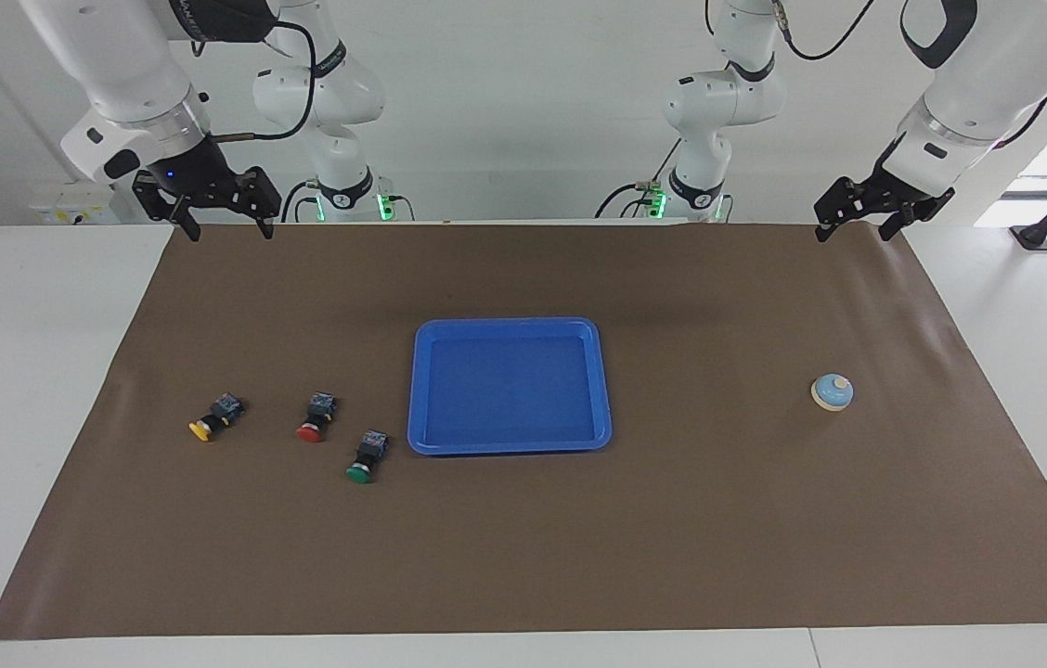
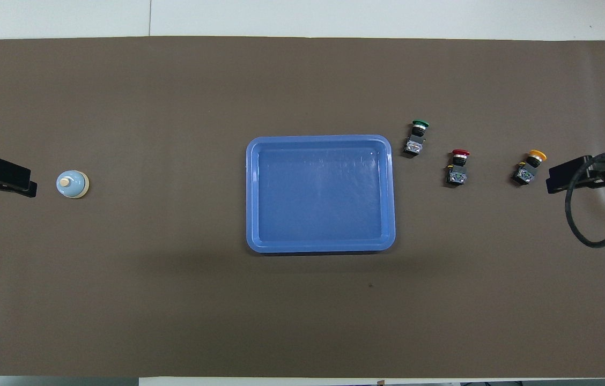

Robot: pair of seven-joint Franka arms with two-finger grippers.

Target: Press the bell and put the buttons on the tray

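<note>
Nothing has been touched yet: the flat bright blue plastic tray (image 1: pixel 510 386) lies bare at the middle of the brown-covered counter (image 1: pixel 523 557), and I judge the bell press to be the step in hand.

The left gripper (image 1: pixel 856 221) hangs raised over the left part of the covering at its own arm's end, fingers apart. The small round bell with light blue dome and cream knob (image 1: pixel 832 391) sits on the counter well below those fingers, untouched. The next move calls for bringing the fingers over the knob and pushing straight down on it.

The right gripper (image 1: pixel 222 223) waits raised at its arm's end, fingers wide apart. Well below them lie three black-bodied push-button switches on their sides: the yellow-capped button (image 1: pixel 213 418), the red-capped button (image 1: pixel 316 417), and the green-capped button (image 1: pixel 367 456), which is nearest the tray.

From overhead both grippers are cut off at the edges, so their height above the counter cannot be read there.
</note>
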